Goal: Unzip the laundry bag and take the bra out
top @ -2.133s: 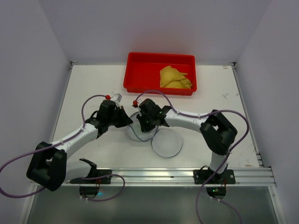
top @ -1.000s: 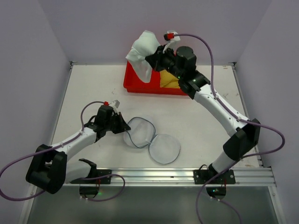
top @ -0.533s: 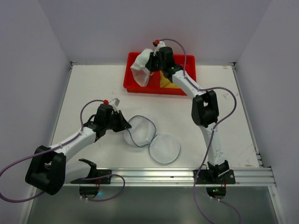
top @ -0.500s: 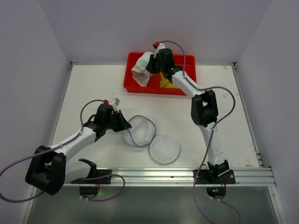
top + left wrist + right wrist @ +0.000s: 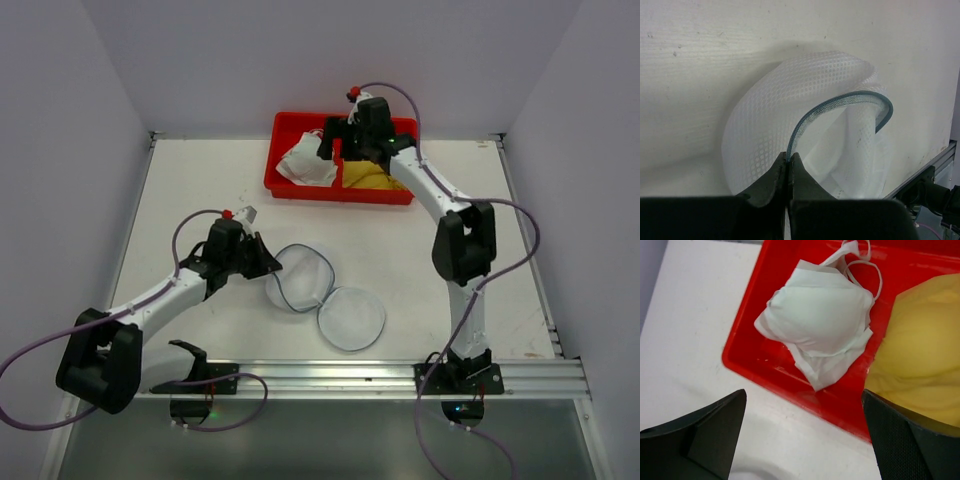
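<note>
The right arm (image 5: 425, 183) stretched far across the table (image 5: 190, 180). Its gripper (image 5: 805, 435) hung over the near rim of the red tray (image 5: 747, 342), both fingers spread wide with nothing between them. The bra (image 5: 817, 325) lay just below it inside the tray, a crumpled white padded cup with thin straps looped at the back, beside a yellow cloth (image 5: 920, 365). The left arm (image 5: 160, 298) lay low and bent, its gripper (image 5: 789, 161) pinched tight on the dark zipper rim of the laundry bag (image 5: 765, 110) (a white mesh dome, dotted with fine holes). The bag sat open on the table, its two round halves side by side, well apart from the tray.
</note>
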